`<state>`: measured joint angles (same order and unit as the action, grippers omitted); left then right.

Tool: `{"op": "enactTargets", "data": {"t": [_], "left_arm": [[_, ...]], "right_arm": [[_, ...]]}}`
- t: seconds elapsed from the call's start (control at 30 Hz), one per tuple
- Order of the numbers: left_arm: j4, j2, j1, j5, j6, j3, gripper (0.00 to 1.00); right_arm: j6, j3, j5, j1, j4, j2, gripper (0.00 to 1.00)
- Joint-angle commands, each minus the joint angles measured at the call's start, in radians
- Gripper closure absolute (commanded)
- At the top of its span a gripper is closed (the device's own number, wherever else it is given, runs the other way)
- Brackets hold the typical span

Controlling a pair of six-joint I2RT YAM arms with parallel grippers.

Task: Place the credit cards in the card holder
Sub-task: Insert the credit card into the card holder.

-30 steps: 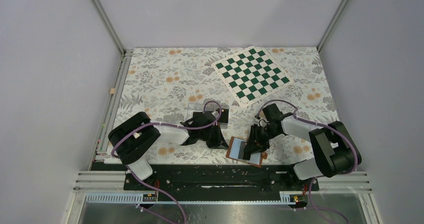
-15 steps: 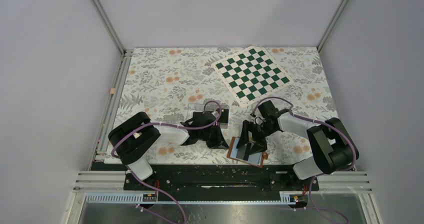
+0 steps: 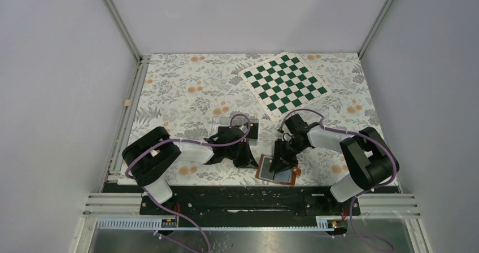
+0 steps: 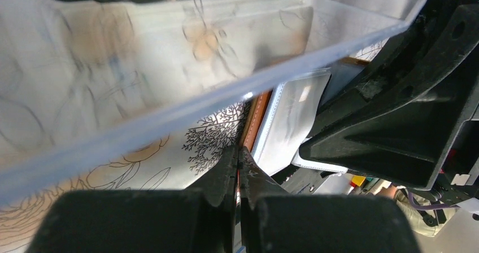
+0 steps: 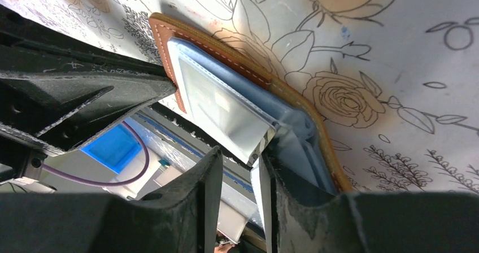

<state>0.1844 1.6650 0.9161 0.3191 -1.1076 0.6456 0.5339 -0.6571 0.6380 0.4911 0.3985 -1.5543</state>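
card holder (image 3: 266, 173) half hidden under right jaws, clear box (image 4: 169, 66) blurred

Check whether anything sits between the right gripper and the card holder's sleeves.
Nothing visible does. The right gripper is right at the open card holder, with the corner of a clear sleeve between its parted fingers. The shut left gripper sits beside the holder's opposite edge, not in between.

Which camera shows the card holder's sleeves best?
Right wrist: the card holder is mid-frame, sleeves fanned. Top view shows it small, partly under the right gripper. Left wrist catches an edge past the clear box.
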Motion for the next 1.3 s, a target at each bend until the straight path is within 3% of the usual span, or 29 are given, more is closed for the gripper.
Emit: {"op": "enactTargets", "data": {"t": [0.0, 0.3, 0.47, 0.57, 0.87, 1.27], "left_arm": [[-0.043, -0.013, 0.016, -0.043, 0.01, 0.002, 1.0], [-0.122, -0.164, 0.016, -0.158, 0.048, -0.023, 1.0], [-0.147, -0.257, 0.016, -0.221, 0.071, -0.037, 1.0], [-0.141, -0.28, 0.016, -0.228, 0.08, -0.04, 1.0], [-0.088, -0.237, 0.016, -0.179, 0.087, -0.032, 1.0], [-0.075, -0.228, 0.015, -0.168, 0.092, -0.029, 1.0]], "right_arm": [[-0.005, -0.036, 0.002, 0.02, -0.058, 0.02, 0.66], [-0.043, 0.028, -0.067, 0.02, -0.045, 0.213, 0.93], [-0.064, 0.048, -0.126, 0.02, -0.002, 0.251, 0.96], [-0.074, 0.052, -0.141, 0.019, 0.011, 0.234, 0.93], [-0.062, 0.051, -0.061, 0.02, -0.08, 0.162, 0.69], [-0.029, 0.037, -0.01, 0.02, -0.154, 0.057, 0.65]]}}
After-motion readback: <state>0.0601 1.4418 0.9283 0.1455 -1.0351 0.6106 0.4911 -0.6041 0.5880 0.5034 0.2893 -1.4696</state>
